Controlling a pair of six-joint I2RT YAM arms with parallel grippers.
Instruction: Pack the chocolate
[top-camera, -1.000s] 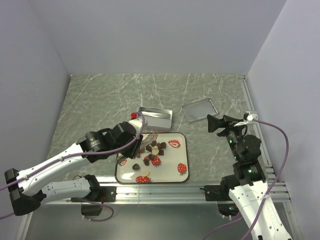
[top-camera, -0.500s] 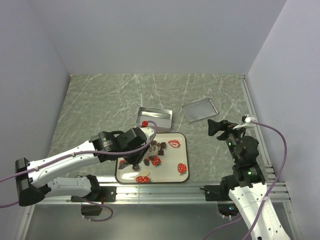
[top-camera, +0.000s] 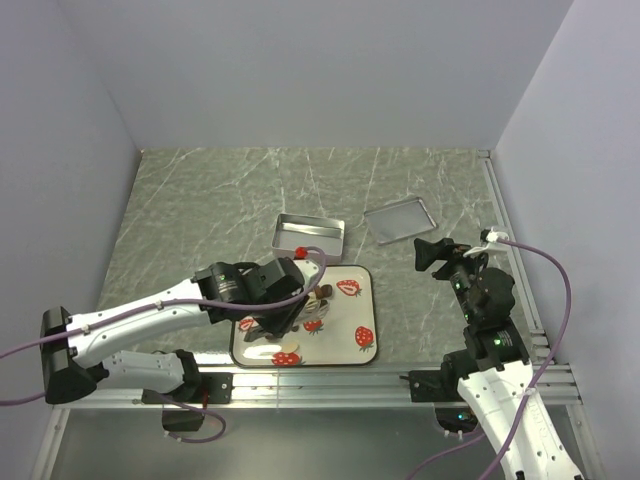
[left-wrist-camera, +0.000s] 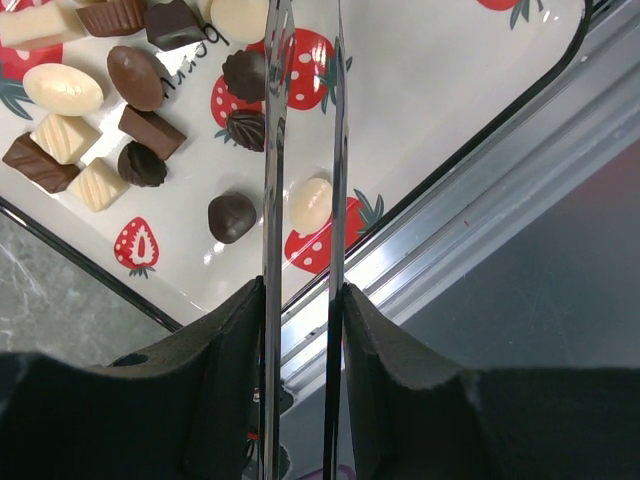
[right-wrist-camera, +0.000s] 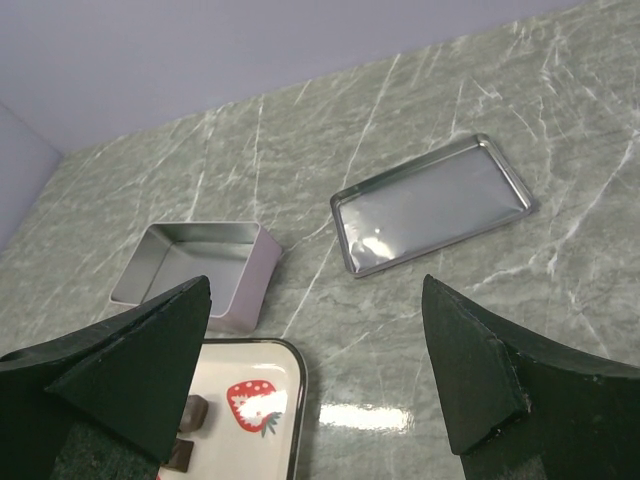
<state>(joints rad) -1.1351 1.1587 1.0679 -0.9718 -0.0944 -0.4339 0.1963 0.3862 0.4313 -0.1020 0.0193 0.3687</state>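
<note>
Chocolate (left-wrist-camera: 133, 77): dark, light-brown and cream pieces, loose on the strawberry-print tray (left-wrist-camera: 450, 90); only the left wrist view tells them apart singly.
Left gripper (left-wrist-camera: 303, 15): thin blades over the tray with a narrow gap, tips cut off, so any hold cannot be told.
Right gripper (right-wrist-camera: 315, 290): spread wide, holding nothing. Its view shows the tin (right-wrist-camera: 195, 262) and the lid (right-wrist-camera: 430, 205) lying apart.

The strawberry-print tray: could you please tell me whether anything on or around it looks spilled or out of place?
Nothing stands out. The chocolates lie loose on the tray, none over its rim in these views. The metal tin sits upright and empty behind it, its lid lying flat, apart from it.
</note>
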